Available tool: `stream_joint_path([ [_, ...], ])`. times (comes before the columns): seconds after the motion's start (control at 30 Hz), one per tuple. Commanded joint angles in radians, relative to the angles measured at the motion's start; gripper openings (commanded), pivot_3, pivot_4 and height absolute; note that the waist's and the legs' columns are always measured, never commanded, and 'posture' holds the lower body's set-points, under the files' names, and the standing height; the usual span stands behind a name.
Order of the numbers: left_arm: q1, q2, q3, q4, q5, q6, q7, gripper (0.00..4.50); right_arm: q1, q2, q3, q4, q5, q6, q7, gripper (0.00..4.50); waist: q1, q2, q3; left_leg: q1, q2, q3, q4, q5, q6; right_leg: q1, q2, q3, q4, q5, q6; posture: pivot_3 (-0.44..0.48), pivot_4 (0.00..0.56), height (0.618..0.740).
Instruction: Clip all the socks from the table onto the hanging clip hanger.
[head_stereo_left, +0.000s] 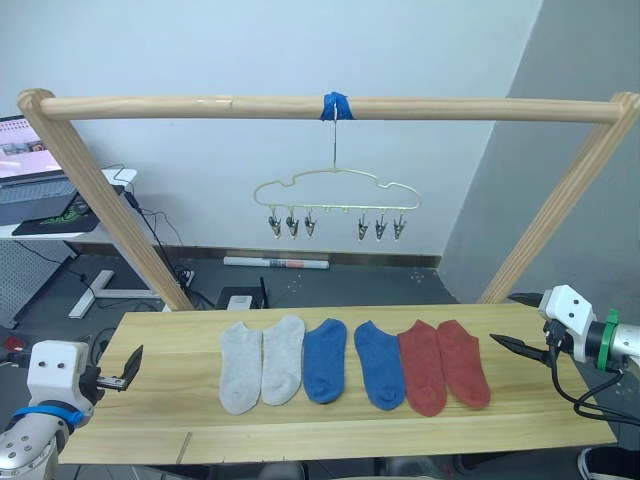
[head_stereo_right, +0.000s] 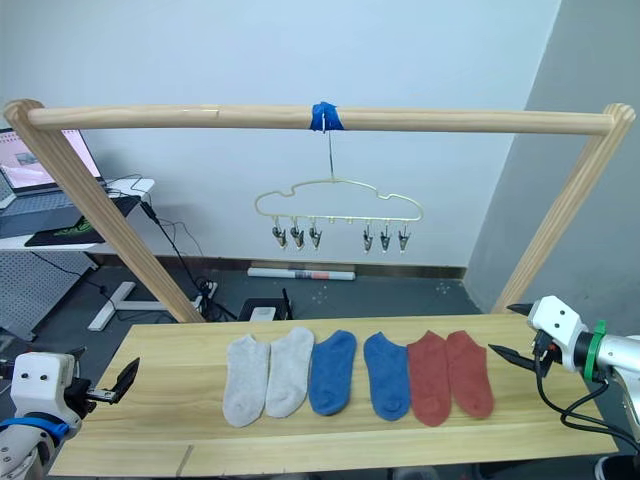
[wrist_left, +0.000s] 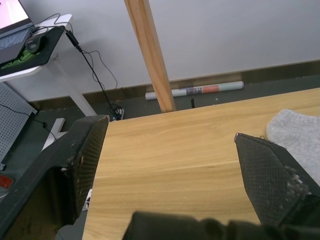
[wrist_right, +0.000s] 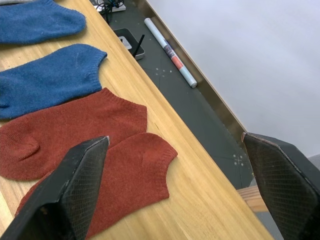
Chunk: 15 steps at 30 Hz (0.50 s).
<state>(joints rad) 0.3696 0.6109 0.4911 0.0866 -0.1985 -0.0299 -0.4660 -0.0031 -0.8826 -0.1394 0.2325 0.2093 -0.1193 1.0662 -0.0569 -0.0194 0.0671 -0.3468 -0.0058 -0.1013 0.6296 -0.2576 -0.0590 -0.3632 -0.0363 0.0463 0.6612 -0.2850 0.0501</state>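
Observation:
A row of socks lies across the middle of the table: two light grey, two blue and two rust-red. The cream clip hanger hangs above them from the pole by its long hook, its several metal clips empty. My left gripper hovers open over the table's left end, well left of the grey socks. Over the table's right end, my right gripper is open too, just right of the red socks.
A round wooden pole frame spans the table, its slanted legs rising behind both ends. Blue tape holds the hook. A desk with a laptop stands back left; a tube and cables lie on the floor.

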Motion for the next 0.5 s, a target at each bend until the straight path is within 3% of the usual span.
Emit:
stream_joint_path([
  [0.03,-0.010,0.002,0.052,-0.002,-0.019,-0.012,0.014,4.50,-0.022,-0.014,-0.012,0.006,-0.005,-0.020,0.007,4.47,0.001,0.000,-0.001,0.000,0.000,0.000,0.000,0.000,0.000,0.000,0.000,0.000,0.000,0.000,0.000,-0.036,0.000,0.739],
  [0.23,-0.014,0.006,0.068,0.000,-0.089,0.010,-0.057,4.50,-0.030,-0.012,-0.010,0.027,-0.009,-0.037,0.012,4.47,0.002,0.000,-0.001,0.000,0.000,0.000,0.000,0.000,0.000,0.000,0.000,0.000,0.000,0.000,0.000,-0.036,0.000,0.739],
  [0.5,0.000,-0.010,0.048,0.002,-0.084,-0.135,-0.109,4.50,-0.034,-0.003,-0.008,0.033,-0.016,-0.053,0.003,4.47,0.002,0.000,-0.002,0.000,0.000,0.001,0.000,0.000,0.000,0.000,0.000,0.000,0.000,0.000,0.000,-0.042,0.000,0.739],
])
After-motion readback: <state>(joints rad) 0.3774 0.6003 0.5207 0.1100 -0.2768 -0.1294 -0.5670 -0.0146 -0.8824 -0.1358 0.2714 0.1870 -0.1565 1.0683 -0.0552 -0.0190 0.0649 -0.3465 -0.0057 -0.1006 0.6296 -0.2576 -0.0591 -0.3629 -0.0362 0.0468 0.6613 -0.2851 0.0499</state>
